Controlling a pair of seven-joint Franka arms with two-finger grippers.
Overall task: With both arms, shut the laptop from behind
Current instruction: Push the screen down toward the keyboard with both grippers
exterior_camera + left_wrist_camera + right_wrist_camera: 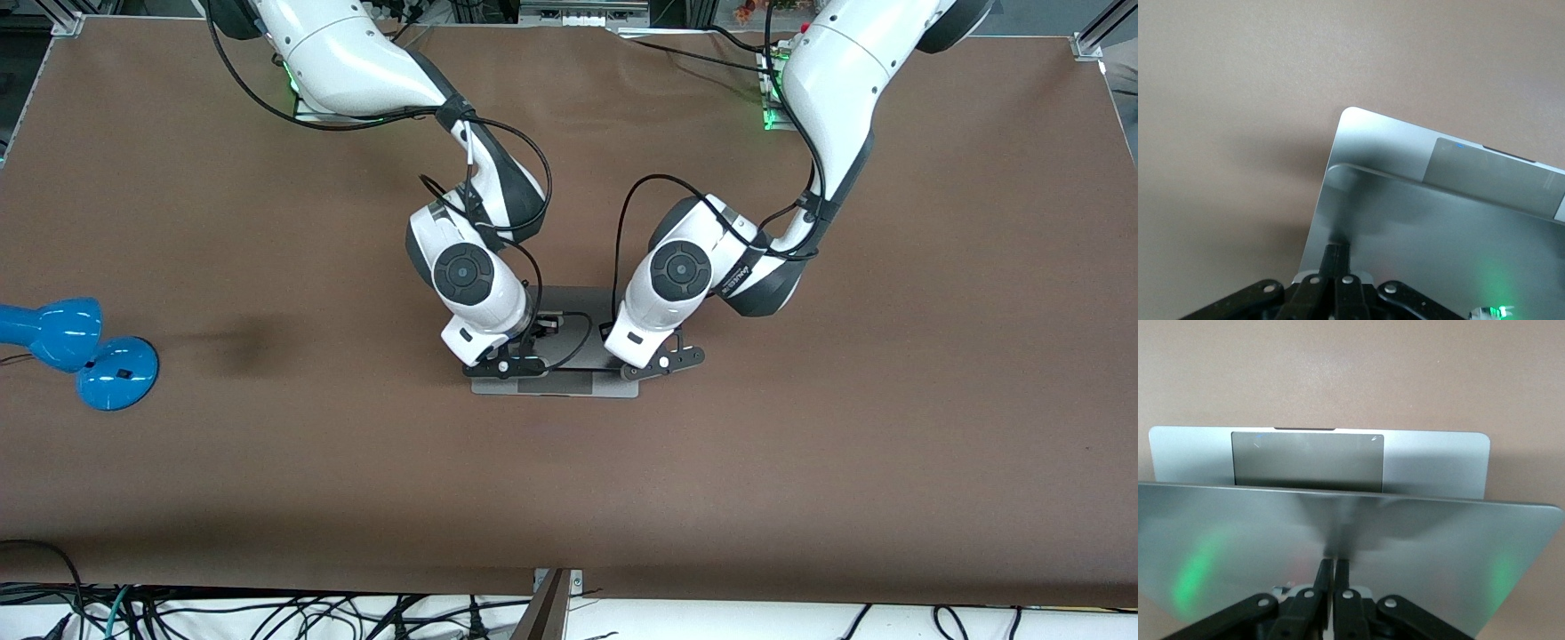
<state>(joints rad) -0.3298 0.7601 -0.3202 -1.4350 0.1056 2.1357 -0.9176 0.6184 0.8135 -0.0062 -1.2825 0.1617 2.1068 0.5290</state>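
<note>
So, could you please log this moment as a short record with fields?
laptop: silver-grey laptop mid-table, lid partly lowered, trackpad and palm rest not yet covered
left pincer: left pincer shut, fingertips against the back of the lid near one corner
right pincer: right pincer shut, fingertips against the back of the lid
other: blue lamp toward the right arm's end of the brown table
</note>
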